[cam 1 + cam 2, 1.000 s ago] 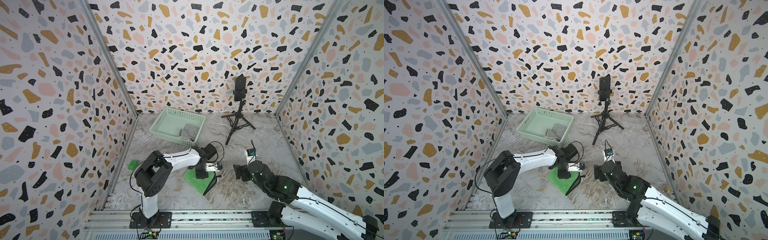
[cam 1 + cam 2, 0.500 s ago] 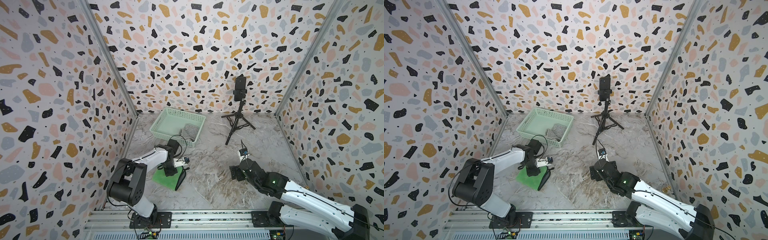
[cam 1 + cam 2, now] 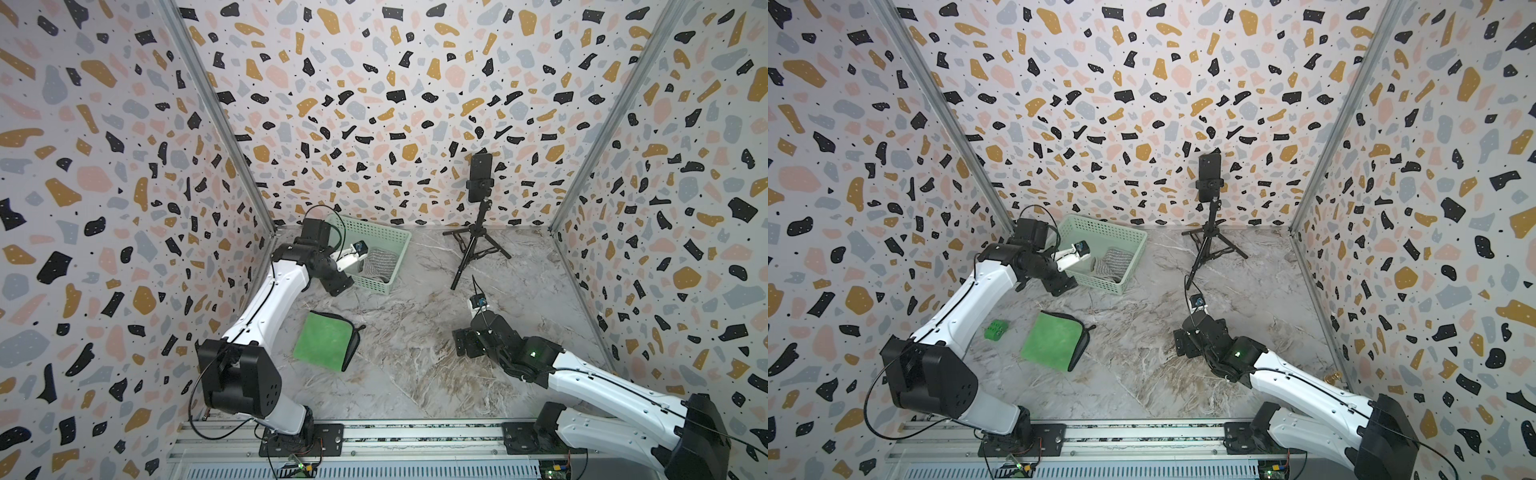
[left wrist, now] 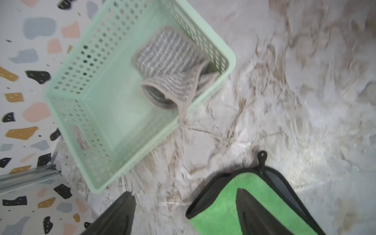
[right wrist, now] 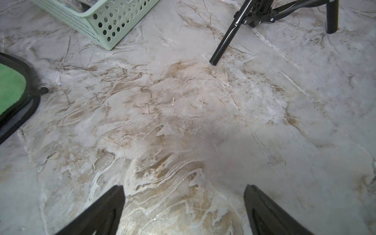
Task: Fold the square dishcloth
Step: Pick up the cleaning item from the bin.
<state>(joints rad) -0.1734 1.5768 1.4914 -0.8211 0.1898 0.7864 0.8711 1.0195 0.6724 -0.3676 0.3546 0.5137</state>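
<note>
I see the folded green dishcloth (image 3: 324,340) lying flat, lower centre-left in both top views; my left gripper (image 4: 184,192) and right gripper (image 5: 184,186) both spread wide, empty.

The dishcloth (image 3: 324,338) is plush green cloth, matt and fuzzy, with smooth black binding along its three o'clock edge; the basket (image 4: 81,67) is pale green perforated plastic, matt; the grey cloth (image 4: 168,61) inside looks ribbed; the surface (image 5: 183,122) is smooth, marble-patterned, faintly glossy; the tripod (image 5: 225,40) leg is glossy black metal; the left end effector (image 4: 184,192) has matt black fingers (image 4: 120,215).
</note>
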